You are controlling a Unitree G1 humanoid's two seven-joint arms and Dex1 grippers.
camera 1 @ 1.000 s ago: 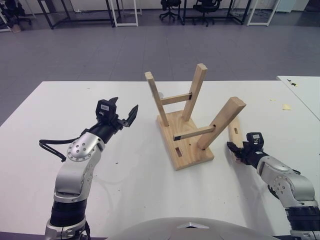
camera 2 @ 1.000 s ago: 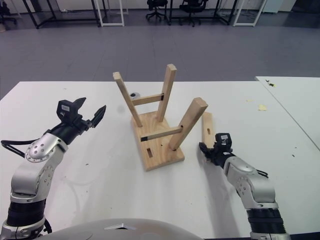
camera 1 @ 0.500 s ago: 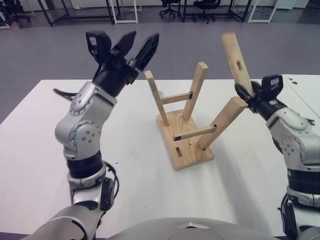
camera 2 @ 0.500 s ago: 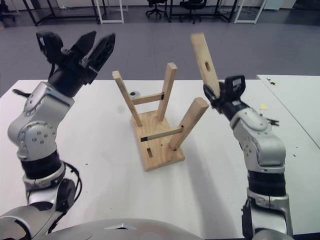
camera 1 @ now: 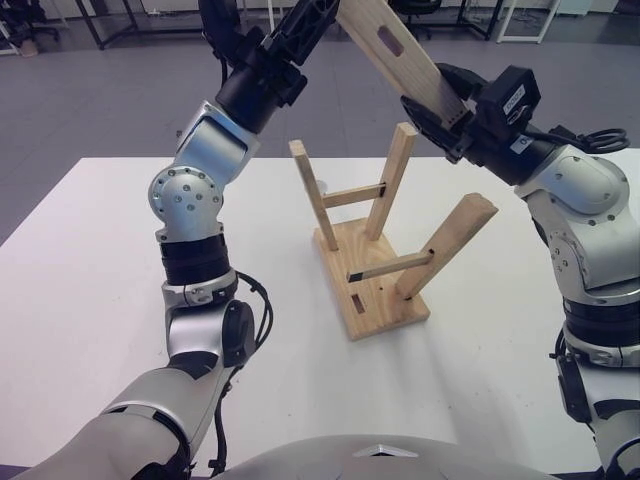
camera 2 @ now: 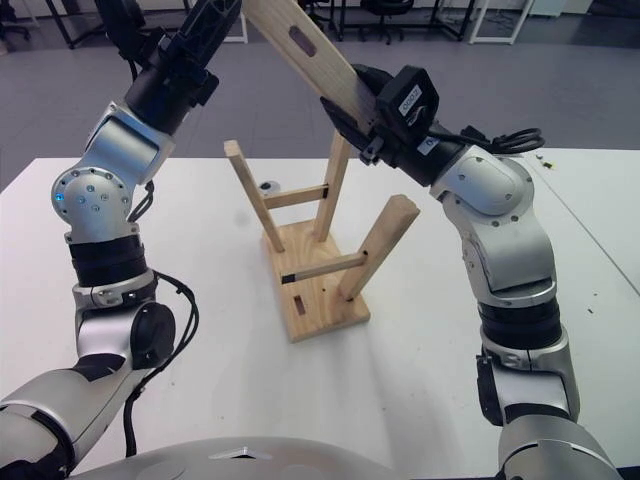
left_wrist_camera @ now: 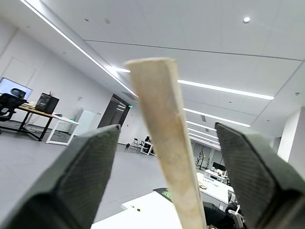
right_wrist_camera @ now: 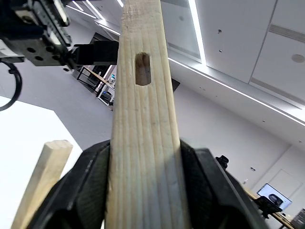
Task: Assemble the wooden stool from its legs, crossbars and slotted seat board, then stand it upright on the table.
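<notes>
The half-built stool lies upside down mid-table. Its slotted seat board [camera 1: 385, 310] is flat, with three legs [camera 1: 313, 195] [camera 1: 390, 185] [camera 1: 447, 245] standing up from it. One crossbar links two of them; another juts from the third, its far end free. High above it my right gripper [camera 1: 440, 105] is shut on the lower end of a fourth wooden leg [camera 1: 395, 50]. That leg slants up to the left, its slot [right_wrist_camera: 143, 68] facing the right wrist camera. My left gripper [left_wrist_camera: 167, 133] is raised to the leg's upper end and is open. Its fingers [camera 1: 305, 25] stand wide on either side of the tip.
The white table [camera 1: 80, 300] has bare room left and right of the stool. A small dark round item [camera 2: 267, 186] lies just behind the stool. A second white table [camera 1: 612, 170] stands at the right. Grey floor, desks and chairs lie beyond the far edge.
Both arms have risen. The right gripper swung the leg up and leftward over the stool, and the left gripper climbed to straddle the leg's upper end.
</notes>
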